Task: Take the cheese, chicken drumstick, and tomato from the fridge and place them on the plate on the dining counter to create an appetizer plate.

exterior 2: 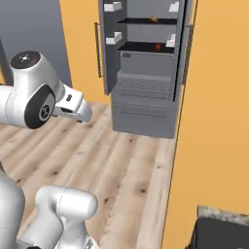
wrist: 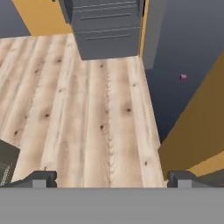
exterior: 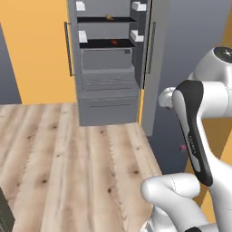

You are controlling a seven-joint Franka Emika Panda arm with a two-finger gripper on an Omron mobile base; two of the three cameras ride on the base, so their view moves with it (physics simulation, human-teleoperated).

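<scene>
Currently fingers [wrist: 43,178] spread wide, nothing between them; gripper [wrist: 111,179] hangs over bare wood floor [wrist: 87,122], well short of the fridge [exterior: 108,93]. Fridge doors are open. Drumstick [exterior: 109,17] on upper shelf, tomato [exterior: 114,42] on the shelf below. Cheese: cannot tell. Small pink item [wrist: 183,77] on the grey wall, right.

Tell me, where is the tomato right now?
The tomato sits on the lower black shelf of the open fridge, one shelf below the chicken drumstick, straight ahead in both base views.
</scene>
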